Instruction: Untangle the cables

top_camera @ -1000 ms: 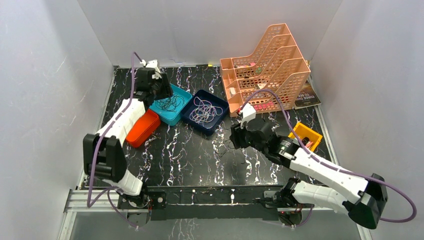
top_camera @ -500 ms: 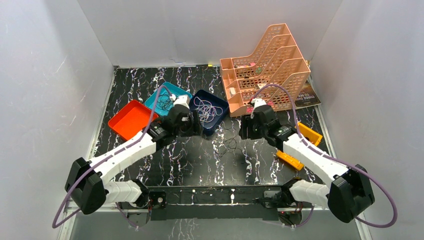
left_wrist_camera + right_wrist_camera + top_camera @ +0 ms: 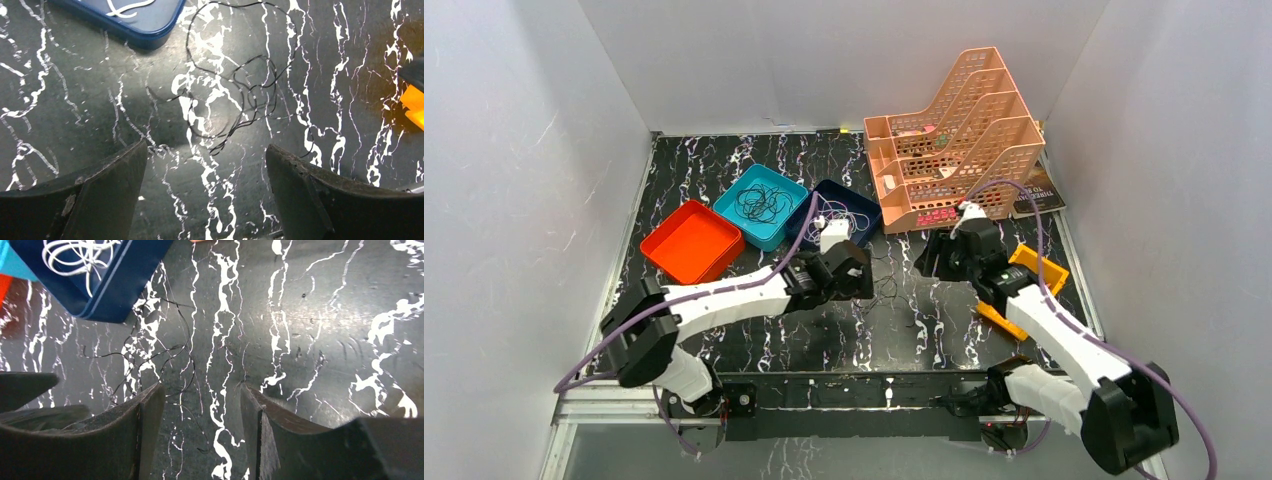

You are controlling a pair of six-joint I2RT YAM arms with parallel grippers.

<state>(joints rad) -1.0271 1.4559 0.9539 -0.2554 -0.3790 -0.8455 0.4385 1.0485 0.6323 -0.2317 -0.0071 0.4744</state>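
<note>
Marbled black tabletop (image 3: 754, 330) now has your left gripper (image 3: 205, 155) over its middle. A second ago it was out by the teal tray (image 3: 744, 232); it has swung in, jaws spread wide and empty. Your right gripper (image 3: 200, 390) has shifted only a little, jaws apart, holding nothing. Between them lies a loose black cable tangle (image 3: 240, 95), near the navy tray (image 3: 150, 25). Other cables (image 3: 762, 203) already sit in both trays, so you look set for another two-handed pull.
</note>
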